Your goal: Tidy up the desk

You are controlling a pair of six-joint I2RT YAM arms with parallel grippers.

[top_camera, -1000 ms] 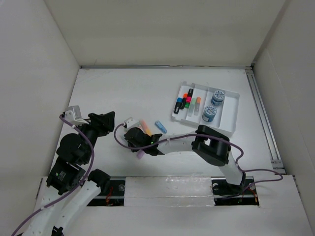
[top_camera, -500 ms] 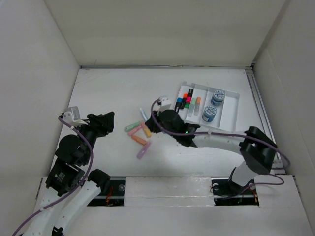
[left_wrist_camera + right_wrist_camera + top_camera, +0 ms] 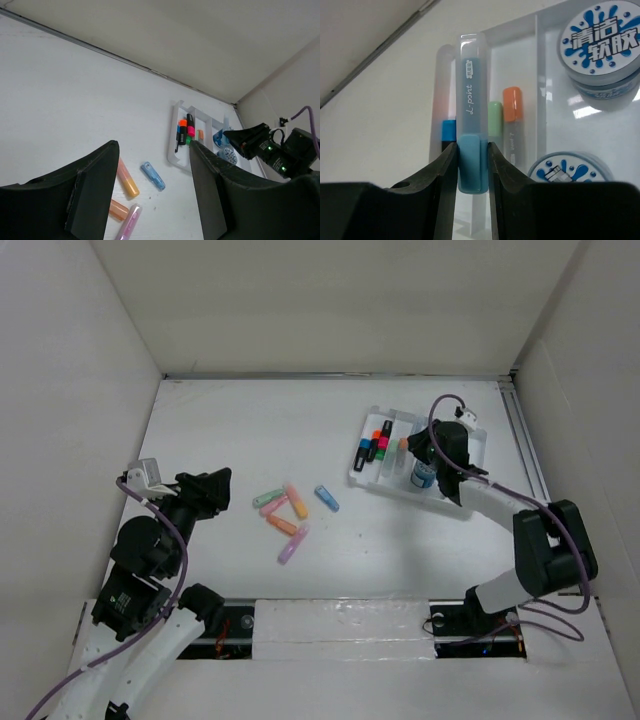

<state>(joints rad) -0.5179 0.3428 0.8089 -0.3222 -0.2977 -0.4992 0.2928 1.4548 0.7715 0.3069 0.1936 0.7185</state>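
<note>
Surroundings: White walls close in the desk (image 3: 230,430), which lies below both pincers.
Right pincer (image 3: 470,161): clamped on a light blue pen (image 3: 471,110), which sticks out straight ahead of the fingertips.
Below the right pincer: a white tray (image 3: 550,115). Its slots with coloured pens (image 3: 512,117) are just beyond the held pen, and two round tubs (image 3: 600,45) are off to the right in the wrist view.
Left pincer (image 3: 152,185): jaws wide apart, holding nothing, well apart from the tray.
Ahead of the left pincer: five loose pens (image 3: 283,525) lie close together on the desk.
Step in hand: I think the blue pen is being brought to a pen slot in the tray.
Next move: lower the pen along a free slot, then let go. It should not touch the tubs.
Change: one second ago the right pincer was low over the loose pens, near the left pincer. Now it is over the tray, and the left pincer has not moved.
</note>
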